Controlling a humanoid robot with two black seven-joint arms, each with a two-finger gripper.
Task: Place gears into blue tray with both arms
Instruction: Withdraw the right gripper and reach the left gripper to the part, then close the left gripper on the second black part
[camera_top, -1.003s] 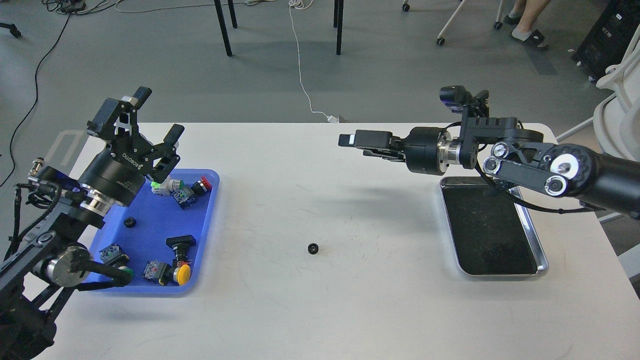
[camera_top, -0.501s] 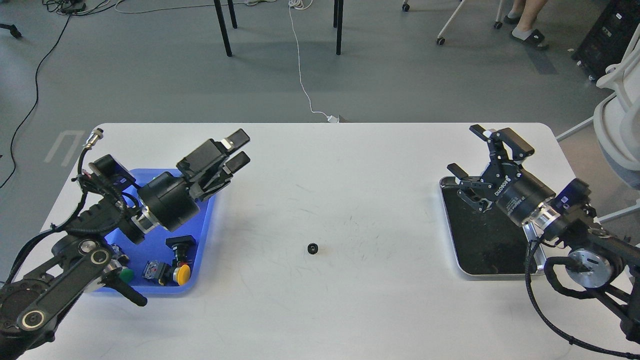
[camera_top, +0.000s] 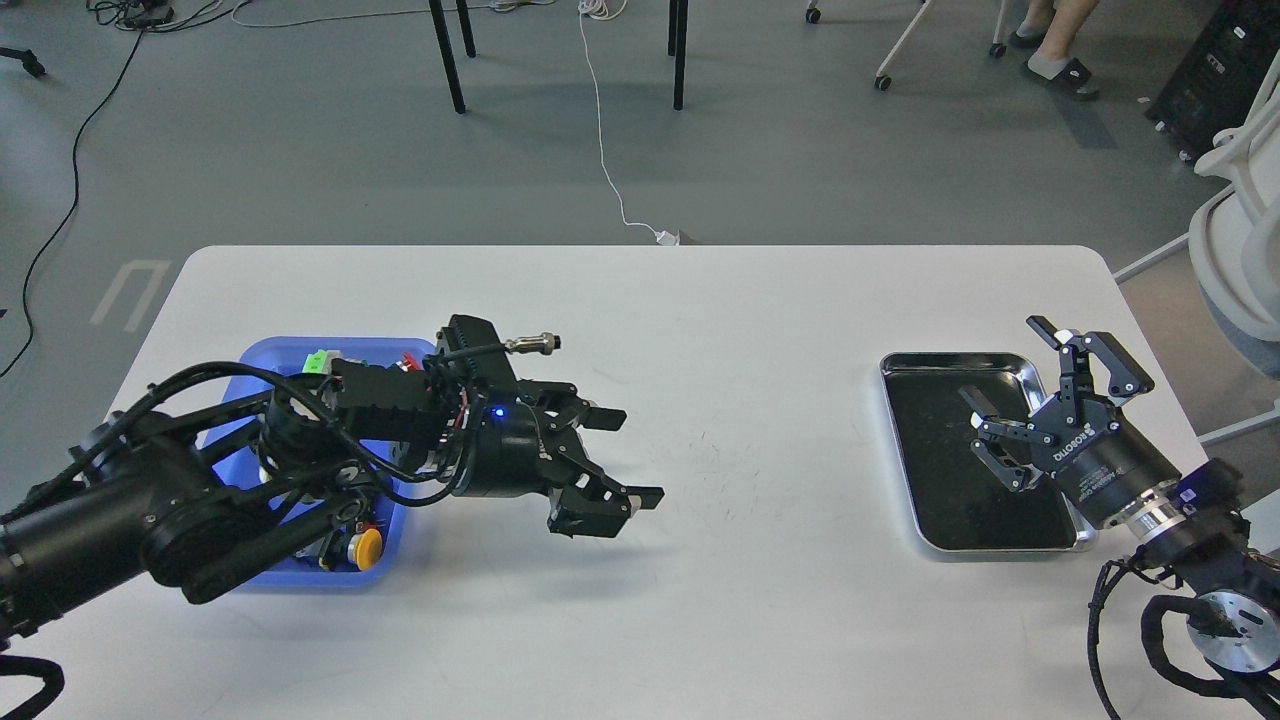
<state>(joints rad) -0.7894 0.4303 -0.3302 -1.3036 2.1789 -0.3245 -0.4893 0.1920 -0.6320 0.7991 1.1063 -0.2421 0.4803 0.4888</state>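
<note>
Left jaws (camera_top: 612, 462) apart, nothing between them, pointing right over the middle of the bench (camera_top: 700, 300), held low; right jaws (camera_top: 1020, 400) also apart and empty, hanging over the right part of the silver tray (camera_top: 905, 440). Largest first: bench is white, carries both trays well apart, blue on the left, silver with black liner on the right, bare stretch between. Left arm (camera_top: 200, 510) lies across the near half of the blue tray (camera_top: 250, 360), so most of its contents are hidden; only the far rim, a strip of floor and a few push-button switches show: a yellow cap (camera_top: 366, 545) at the near right corner, green (camera_top: 318, 358) and red bits at the far edge. The arm's reach out of the tray area toward bench centre reads as an approach to a pick, wide opening set to straddle something small lying flat. Right arm (camera_top: 1180, 520) comes in from the near right corner, wrist tilted up and away; looks parked clear of the middle so the left arm has room, my guess. Gears: none visible now. The spot under and just near the left jaws is covered by the fingers and their shadow, so a gear could sit there unseen; can't tell. Same for the tray floor beneath the arm. Silver tray liner is dark, no gear made out on it. Risk as I judge it: tiny flat disc on a hard top, fingers need to come down nearly touching the surface, easy to skid it away.
</note>
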